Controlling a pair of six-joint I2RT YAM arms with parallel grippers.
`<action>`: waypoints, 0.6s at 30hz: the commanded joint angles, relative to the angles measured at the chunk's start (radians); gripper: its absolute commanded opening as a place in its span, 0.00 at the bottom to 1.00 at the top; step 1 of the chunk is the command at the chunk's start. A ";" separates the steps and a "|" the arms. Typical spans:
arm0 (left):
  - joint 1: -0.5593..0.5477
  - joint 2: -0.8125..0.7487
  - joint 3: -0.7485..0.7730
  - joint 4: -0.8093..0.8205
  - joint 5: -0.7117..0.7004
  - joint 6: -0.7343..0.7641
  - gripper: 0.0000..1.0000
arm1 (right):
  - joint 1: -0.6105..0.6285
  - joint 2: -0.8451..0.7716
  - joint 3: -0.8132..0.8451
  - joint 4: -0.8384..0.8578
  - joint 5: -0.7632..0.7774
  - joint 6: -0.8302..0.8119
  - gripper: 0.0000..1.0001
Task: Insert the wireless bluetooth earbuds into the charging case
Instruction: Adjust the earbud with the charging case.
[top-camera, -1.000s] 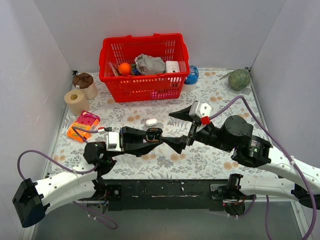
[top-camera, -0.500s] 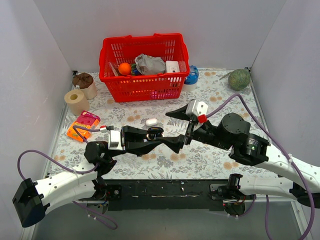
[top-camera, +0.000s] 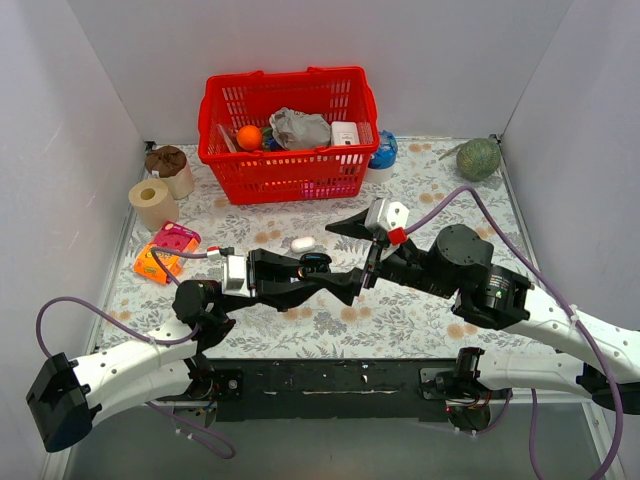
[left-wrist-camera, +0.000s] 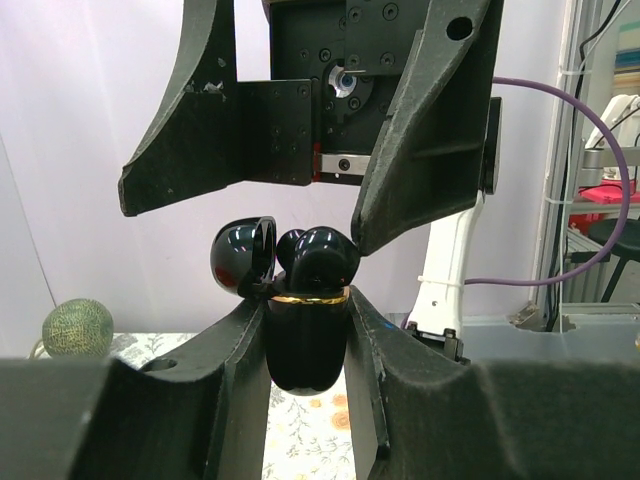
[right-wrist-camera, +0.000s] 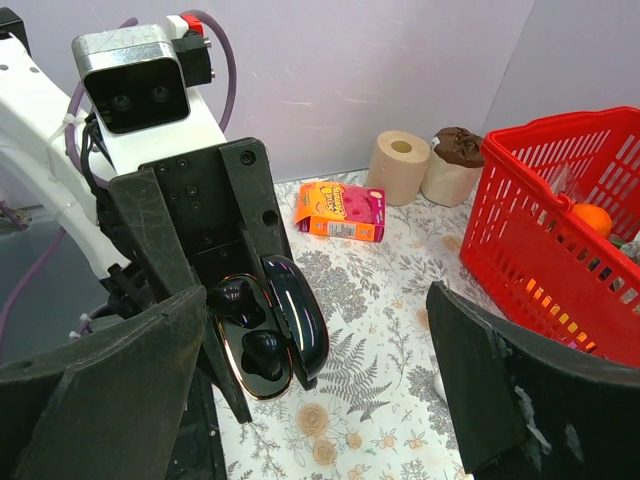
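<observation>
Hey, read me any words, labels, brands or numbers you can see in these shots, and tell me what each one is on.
No text can be read.
Orange and pink box: yellow lettering, too blurred to read.
White box in the red basket: any print too small to tell.
Charging case: no lettering shows.

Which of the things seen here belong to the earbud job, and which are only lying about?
Job: charging case, open, in the left gripper; earbuds inside it; open right gripper.
Lying about: red basket, paper roll, orange packet, white case, green ball.
</observation>
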 joint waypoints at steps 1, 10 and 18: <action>-0.004 -0.002 0.038 0.002 -0.007 -0.004 0.00 | 0.003 -0.009 0.046 0.067 0.003 -0.001 0.98; -0.004 0.012 0.045 0.005 -0.003 -0.013 0.00 | 0.003 0.023 0.069 0.065 0.027 -0.001 0.98; -0.004 0.014 0.045 0.009 -0.001 -0.021 0.00 | 0.004 0.040 0.080 0.077 0.038 -0.001 0.98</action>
